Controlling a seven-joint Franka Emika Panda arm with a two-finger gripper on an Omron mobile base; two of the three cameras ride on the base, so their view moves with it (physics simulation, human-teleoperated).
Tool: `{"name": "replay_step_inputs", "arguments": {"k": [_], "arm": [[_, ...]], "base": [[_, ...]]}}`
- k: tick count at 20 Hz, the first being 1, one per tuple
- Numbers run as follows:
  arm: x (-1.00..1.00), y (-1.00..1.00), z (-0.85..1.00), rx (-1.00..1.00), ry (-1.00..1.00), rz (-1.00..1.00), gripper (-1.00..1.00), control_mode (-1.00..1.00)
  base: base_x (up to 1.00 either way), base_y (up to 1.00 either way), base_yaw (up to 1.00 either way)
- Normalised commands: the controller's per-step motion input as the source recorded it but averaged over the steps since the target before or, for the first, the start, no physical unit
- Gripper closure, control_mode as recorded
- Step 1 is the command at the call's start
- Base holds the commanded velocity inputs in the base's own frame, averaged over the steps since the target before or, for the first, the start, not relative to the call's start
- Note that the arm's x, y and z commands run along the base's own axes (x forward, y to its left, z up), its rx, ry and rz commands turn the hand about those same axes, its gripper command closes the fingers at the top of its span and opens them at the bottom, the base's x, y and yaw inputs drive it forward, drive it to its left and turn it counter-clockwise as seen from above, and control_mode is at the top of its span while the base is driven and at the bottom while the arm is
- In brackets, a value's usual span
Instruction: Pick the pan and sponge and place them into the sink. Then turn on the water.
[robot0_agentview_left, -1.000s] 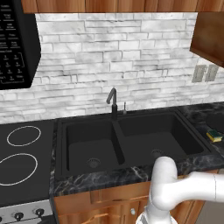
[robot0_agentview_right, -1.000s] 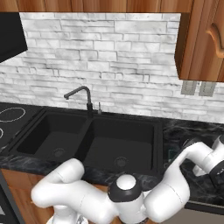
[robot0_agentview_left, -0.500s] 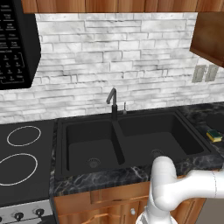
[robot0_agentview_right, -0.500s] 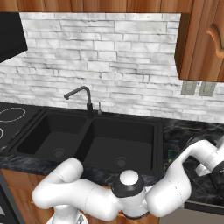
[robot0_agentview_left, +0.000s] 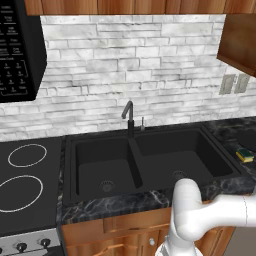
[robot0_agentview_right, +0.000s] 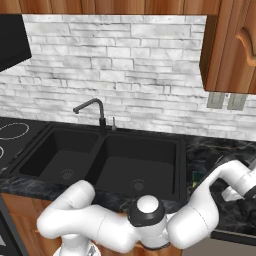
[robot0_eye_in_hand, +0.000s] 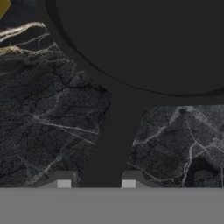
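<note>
**Fingers astride the pan handle on the counter right of the sink**

Left base view: I see the sink (robot0_agentview_left: 150, 160), a black double basin set into dark marbled counter (robot0_agentview_left: 105, 206), both basins bare down to their round drains. The curved black faucet (robot0_agentview_left: 128, 116) stands at the back between the basins, with no stream under it that I can make out. To the left lies the stovetop (robot0_agentview_left: 25, 185) with its two white-ringed burners. At the far right, past the sink's right rim, the sponge (robot0_agentview_left: 245, 155) sits on the counter, yellow with a green top. My arm (robot0_agentview_left: 200, 220) rises from the lower right and runs off the right edge.

Right base view: the arm loops across the bottom and bends down onto the counter to the right of the sink. Just beside the forearm I catch a small green-and-yellow sliver of the sponge, mostly hidden. The hand itself is tucked low behind the arm, so I cannot read the jaws from here.

Hand view: the pan (robot0_eye_in_hand: 144, 43) takes up the top, round and matte black, resting on the marbled counter. Its straight handle (robot0_eye_in_hand: 114, 135) runs down toward me and passes between the two fingertips of the gripper (robot0_eye_in_hand: 96, 183). The tips stand close on either side of the handle; whether they actually press it I cannot tell. A yellow corner of the sponge shows at the top left.
</note>
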Motion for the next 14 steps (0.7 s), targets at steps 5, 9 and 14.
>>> {"name": "replay_step_inputs", "arguments": {"k": [5, 9, 14], "arm": [[-0.15, -0.01, 0.02, 0.0, -0.03, -0.06, 1.0, -1.0], [-0.12, -0.02, 0.39, 0.0, -0.05, -0.02, 1.0, -1.0], [-0.08, 0.03, 0.5, 0.01, -0.06, 0.0, 1.0, -1.0]], "base": [[0.0, 0.0, 0.0], [0.0, 0.0, 0.0], [0.0, 0.0, 0.0]]}}
